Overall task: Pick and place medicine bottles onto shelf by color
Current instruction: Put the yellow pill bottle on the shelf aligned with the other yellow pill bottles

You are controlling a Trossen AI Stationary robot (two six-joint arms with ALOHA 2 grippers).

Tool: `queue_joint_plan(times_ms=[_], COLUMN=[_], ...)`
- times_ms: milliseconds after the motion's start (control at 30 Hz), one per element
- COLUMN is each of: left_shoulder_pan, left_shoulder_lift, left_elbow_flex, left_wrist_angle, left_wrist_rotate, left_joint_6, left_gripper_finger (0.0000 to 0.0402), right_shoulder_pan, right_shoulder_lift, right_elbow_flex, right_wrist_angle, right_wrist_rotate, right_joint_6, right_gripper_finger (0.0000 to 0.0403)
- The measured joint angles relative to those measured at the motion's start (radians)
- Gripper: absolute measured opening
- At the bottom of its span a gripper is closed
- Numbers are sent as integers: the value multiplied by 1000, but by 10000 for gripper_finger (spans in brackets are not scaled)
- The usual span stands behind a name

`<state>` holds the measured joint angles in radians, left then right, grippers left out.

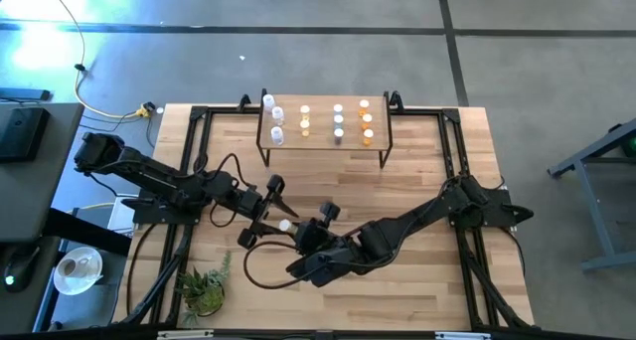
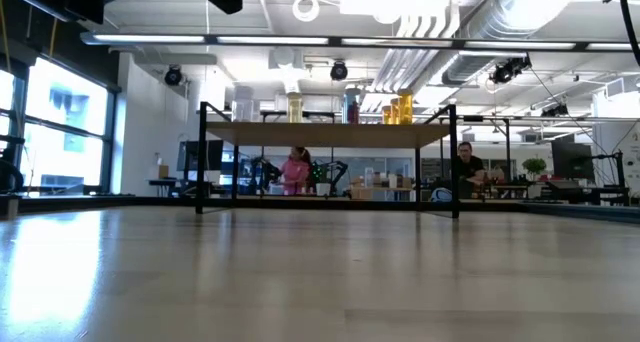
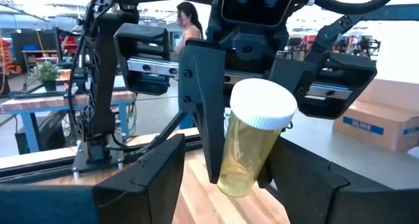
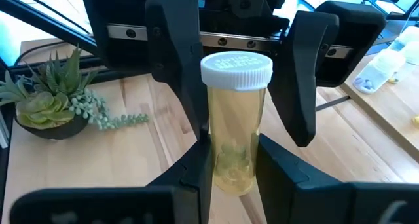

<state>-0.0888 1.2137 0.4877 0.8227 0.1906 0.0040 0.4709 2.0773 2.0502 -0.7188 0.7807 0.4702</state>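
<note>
A pale yellow medicine bottle (image 4: 234, 129) with a white cap hangs in the air over the table's near middle, my right gripper (image 4: 232, 178) shut on it. My left gripper (image 1: 270, 209) reaches in level from the left, open. Its two fingers (image 4: 178, 60) stand on either side of the bottle's upper half; whether one touches it, I cannot tell. The shelf (image 1: 323, 146) stands at the far middle of the table. It carries several bottles in columns: clear at the left (image 1: 275, 119), then pale yellow, bluish, and amber at the right (image 1: 367, 121). My right gripper pinches the bottle's lower body (image 4: 230, 164) between its two fingers, one on each side. The fingers come from the table's right, slanting a little downward, and lie across the bottle. The bottle stands nearly upright, cap up, lifted clear of the table.
A small potted succulent (image 1: 204, 290) sits at the table's near left corner. Black frame rails (image 1: 189, 181) run along the left and right sides. A cup on a saucer (image 1: 78, 268) lies off the table to the left. People (image 2: 296, 170) work in the room beyond.
</note>
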Motion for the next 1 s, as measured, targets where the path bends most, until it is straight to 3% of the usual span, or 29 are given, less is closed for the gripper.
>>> queue_joint_plan(times_ms=[167, 633, 1000], left_shoulder_pan=[0, 0, 2], left_shoulder_lift=[0, 0, 0], left_elbow_flex=[0, 0, 0], left_wrist_angle=[0, -9, -35], left_wrist_rotate=[4, 13, -14], left_joint_6=[0, 5, 8], left_gripper_finger=[195, 99, 95], right_shoulder_pan=[0, -7, -9], right_shoulder_lift=[0, 0, 0], right_elbow_flex=[0, -3, -4], right_wrist_angle=[0, -17, -56], right_wrist_rotate=[0, 1, -21], right_joint_6=[0, 25, 26], right_gripper_finger=[78, 83, 170])
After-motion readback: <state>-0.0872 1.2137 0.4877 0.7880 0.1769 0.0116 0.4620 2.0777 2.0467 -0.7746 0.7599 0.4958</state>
